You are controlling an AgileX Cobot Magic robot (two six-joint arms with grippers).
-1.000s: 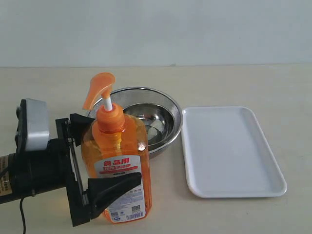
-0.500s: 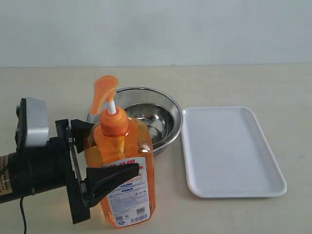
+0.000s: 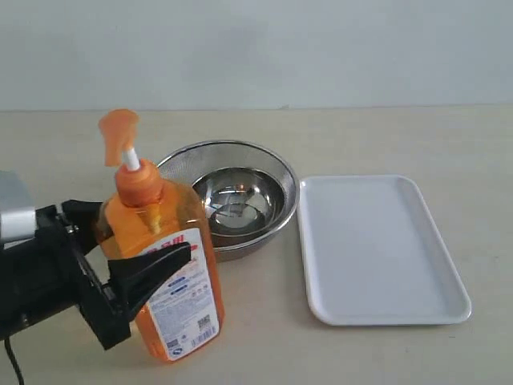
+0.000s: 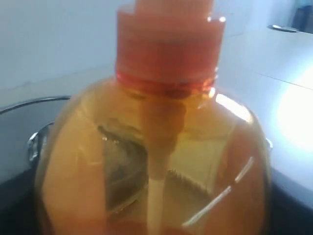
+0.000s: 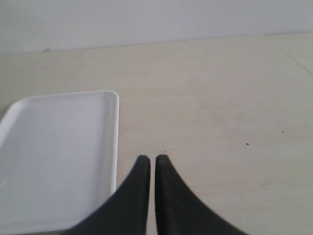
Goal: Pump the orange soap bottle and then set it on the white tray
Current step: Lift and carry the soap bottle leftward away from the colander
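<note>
The orange soap bottle (image 3: 156, 220) stands left of centre in the exterior view, tilted with its pump head (image 3: 117, 128) leaning left. My left gripper (image 3: 132, 233) is shut on its body, one black finger in front across the label and one behind. Whether its base touches the table I cannot tell. In the left wrist view the bottle (image 4: 161, 147) fills the picture and hides the jaws. The white tray (image 3: 377, 249) lies flat at the right with nothing on it. My right gripper (image 5: 152, 159) is shut on nothing, hovering by the tray's (image 5: 58, 147) corner.
A round steel mesh bowl (image 3: 232, 196) sits between the bottle and the tray, just behind the bottle. The right arm does not show in the exterior view. Bare light tabletop lies beyond the tray and in front of it.
The left gripper has closed on the bottle and pulled back to the left with it. The bottle has gone from upright to leaning left, away from the bowl.
</note>
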